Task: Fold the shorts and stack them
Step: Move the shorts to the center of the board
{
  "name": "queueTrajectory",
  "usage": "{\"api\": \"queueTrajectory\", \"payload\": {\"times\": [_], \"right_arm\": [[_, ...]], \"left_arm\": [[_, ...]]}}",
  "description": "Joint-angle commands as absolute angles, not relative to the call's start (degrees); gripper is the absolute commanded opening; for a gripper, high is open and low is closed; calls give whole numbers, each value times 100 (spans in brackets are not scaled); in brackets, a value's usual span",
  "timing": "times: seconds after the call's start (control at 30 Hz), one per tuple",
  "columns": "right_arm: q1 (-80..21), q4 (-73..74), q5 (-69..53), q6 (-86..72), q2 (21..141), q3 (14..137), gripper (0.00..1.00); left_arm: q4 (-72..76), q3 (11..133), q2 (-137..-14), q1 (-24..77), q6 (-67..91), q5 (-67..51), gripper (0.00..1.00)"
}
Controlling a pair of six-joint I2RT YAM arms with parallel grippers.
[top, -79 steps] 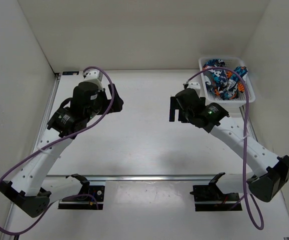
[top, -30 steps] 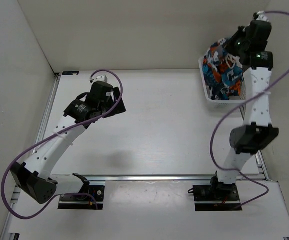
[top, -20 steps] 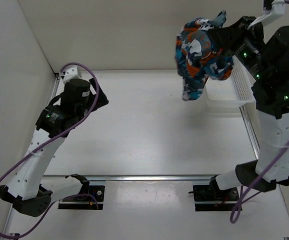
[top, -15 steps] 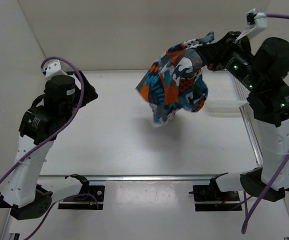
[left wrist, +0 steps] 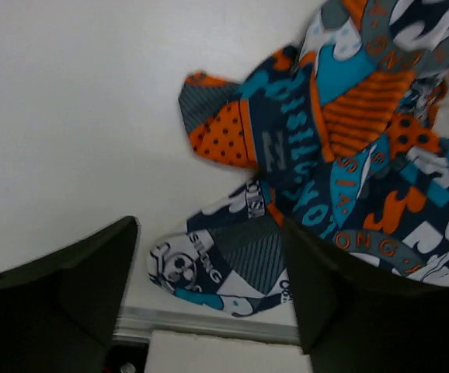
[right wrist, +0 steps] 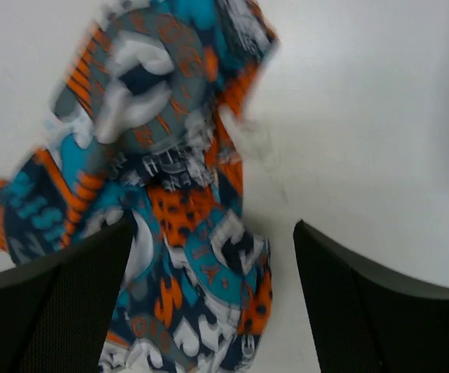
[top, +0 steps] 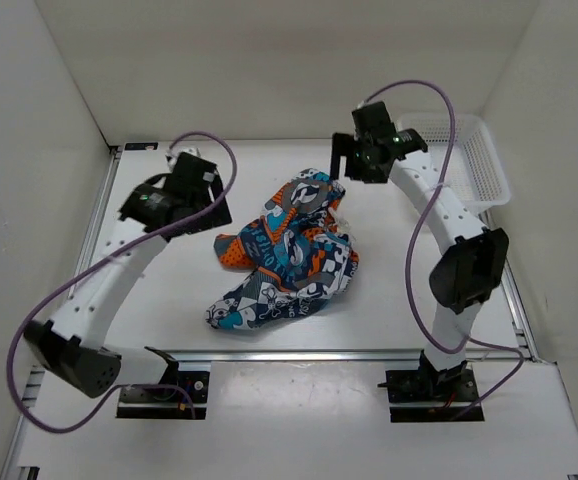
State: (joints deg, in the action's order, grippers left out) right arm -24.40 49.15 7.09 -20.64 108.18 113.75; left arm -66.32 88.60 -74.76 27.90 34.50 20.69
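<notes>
Lying in a crumpled heap on the table, the shorts were outside the white basket, which stood well apart, to the far right of the shorts. The left fingers hung just to the left of the shorts, spread wide, with nothing in them. The right fingers hung just over the far edge of the shorts, also spread wide and holding nothing, though that view was blurry.
</notes>
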Motion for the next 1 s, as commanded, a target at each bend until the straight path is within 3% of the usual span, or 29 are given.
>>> {"api": "queueTrajectory", "payload": {"times": [0.0, 0.07, 0.1, 0.13, 0.17, 0.2, 0.23, 0.27, 0.3, 0.5, 0.6, 0.63, 0.7, 0.73, 0.77, 0.8, 0.87, 0.93, 0.97], "right_arm": [[-2400, 4459, 1389, -2433, 8830, 9985, 87], [-2329, 4255, 1328, -2557, 8317, 9119, 73], [-2251, 4176, 1179, -2558, 7923, 8349, 60], [-2250, 4114, 960, -2558, 7771, 8002, 54], [-2198, 4113, 523, -2610, 7587, 7694, 50], [-2197, 4113, 284, -2610, 7524, 7412, 54], [-2197, 4113, 72, -2610, 7471, 6896, 63], [-2197, 4061, -121, -2697, 7392, 6647, 80], [-2197, 3991, -367, -2698, 7392, 6410, 100], [-2145, 2981, -1624, -3155, 7584, 5467, 100], [-2145, 2480, -1888, -3243, 8058, 5467, 97], [-2145, 2374, -1951, -3304, 8199, 5545, 89], [-2145, 2215, -2003, -3305, 8682, 5861, 66], [-2145, 2276, -2004, -3252, 8849, 6062, 48], [-2145, 2355, -2004, -3252, 9094, 6543, 18], [-2145, 2538, -1943, -3095, 9184, 6835, 9], [-2084, 2881, -1610, -2954, 9403, 7581, 0], [-2021, 3373, -1442, -2734, 9553, 8881, 0], [-1961, 3540, -1320, -2672, 9710, 9338, 0]], "left_arm": [[-6733, 8071, -7410, 3093, 3673, 1364, 75], [-6347, 7114, -7041, 3330, 3858, 865, 62], [-6241, 6780, -6883, 3418, 3972, 713, 60], [-6127, 6463, -6569, 3576, 4094, 555, 60], [-5926, 5868, -6418, 3655, 4374, 258, 67], [-5846, 5610, -6286, 3743, 4542, 124, 78], [-5732, 5364, -6084, 3962, 4709, -7, 90], [-5600, 4926, -6012, 4086, 4981, -313, 100], [-5303, 4757, -6012, 4200, 5088, -438, 100], [-4870, 4491, -6661, 4781, 5397, -299, 100], [-4869, 4614, -7161, 4781, 5212, -28, 87], [-4869, 4614, -7259, 4781, 5212, 148, 80], [-4869, 4719, -7548, 4781, 5072, 254, 33], [-4930, 4920, -7654, 4781, 4732, 307, 14], [-5087, 5087, -7751, 4677, 4598, 386, 10], [-5298, 5298, -7822, 4597, 4484, 535, 10], [-6044, 6166, -7884, 4317, 4211, 1315, 10], [-6519, 6983, -8014, 3836, 3983, 1791, 10], [-6913, 7962, -8094, 3649, 3668, 2028, 10]]}}
